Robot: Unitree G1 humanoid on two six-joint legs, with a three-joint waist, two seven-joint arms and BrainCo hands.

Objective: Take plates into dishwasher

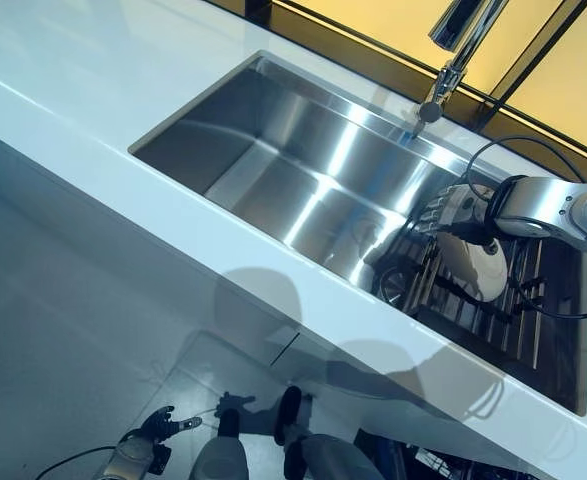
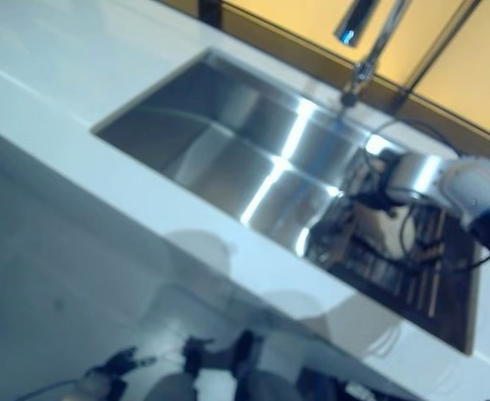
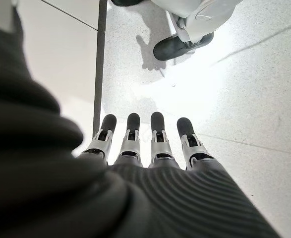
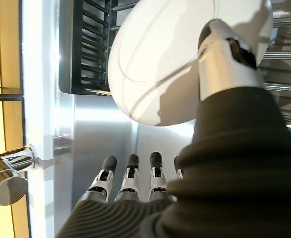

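Observation:
A white plate (image 1: 481, 268) stands in the dark wire rack (image 1: 538, 325) at the right end of the steel sink (image 1: 273, 170). My right hand (image 1: 451, 212) reaches into the sink beside the plate. In the right wrist view its fingers (image 4: 130, 181) are straight and point past the plate's rim toward the sink wall. Its thumb (image 4: 229, 54) stretches across the face of the plate (image 4: 155, 64). My left hand (image 3: 150, 144) hangs low over the floor, fingers straight and holding nothing; it also shows at the bottom of the left eye view as the left hand (image 1: 158, 425).
A white counter (image 1: 93, 90) surrounds the sink, and a chrome faucet (image 1: 453, 50) rises at its far edge. The left part of the sink basin is bare steel. Below the counter lies a grey floor (image 1: 63, 350).

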